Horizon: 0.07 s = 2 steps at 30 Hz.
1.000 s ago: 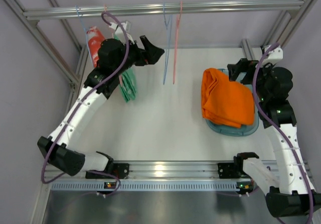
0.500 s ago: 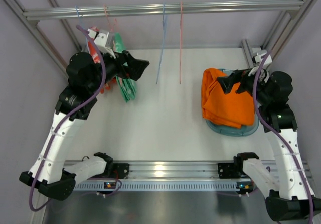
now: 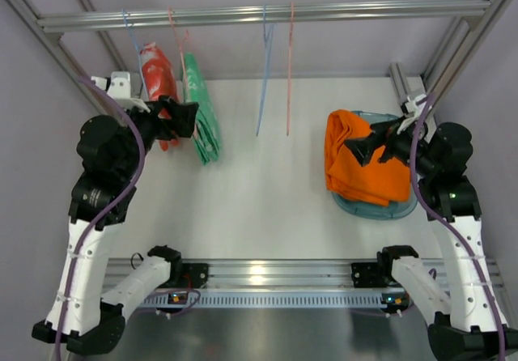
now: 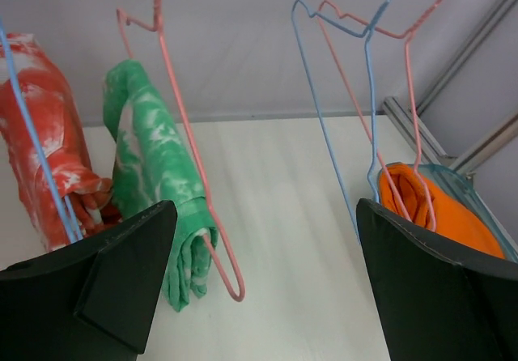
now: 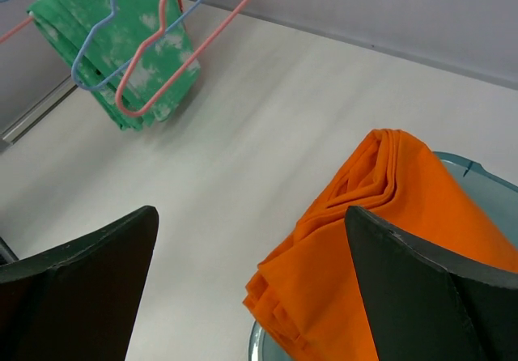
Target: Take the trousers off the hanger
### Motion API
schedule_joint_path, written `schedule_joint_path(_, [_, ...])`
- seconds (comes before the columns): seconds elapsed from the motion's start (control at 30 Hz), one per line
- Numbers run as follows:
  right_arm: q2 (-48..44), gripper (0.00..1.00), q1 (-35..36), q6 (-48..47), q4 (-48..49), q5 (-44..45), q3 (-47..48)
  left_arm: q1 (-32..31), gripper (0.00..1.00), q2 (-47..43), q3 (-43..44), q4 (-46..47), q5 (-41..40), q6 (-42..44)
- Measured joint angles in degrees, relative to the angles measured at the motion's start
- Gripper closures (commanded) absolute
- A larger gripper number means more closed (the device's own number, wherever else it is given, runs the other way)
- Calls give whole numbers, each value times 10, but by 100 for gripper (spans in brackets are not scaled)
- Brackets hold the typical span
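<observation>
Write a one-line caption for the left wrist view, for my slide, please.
Open left gripper faces red trousers and green trousers on hangers, beside two bare hangers; orange cloth lies beyond.

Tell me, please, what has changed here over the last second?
The left fingers drew back leftward from the two bare hangers to beside the green cloth. The right fingers swung left over the orange cloth. Nothing was gripped; both pairs are open. The green cloth and the red cloth still hang, and the orange cloth still lies on its tray.
</observation>
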Motion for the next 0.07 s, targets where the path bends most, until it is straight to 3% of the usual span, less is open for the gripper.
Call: schedule_joint_path(0.07, [0,1,0,1,0,-7,0,9,1,-4,-6,-2,-5,0])
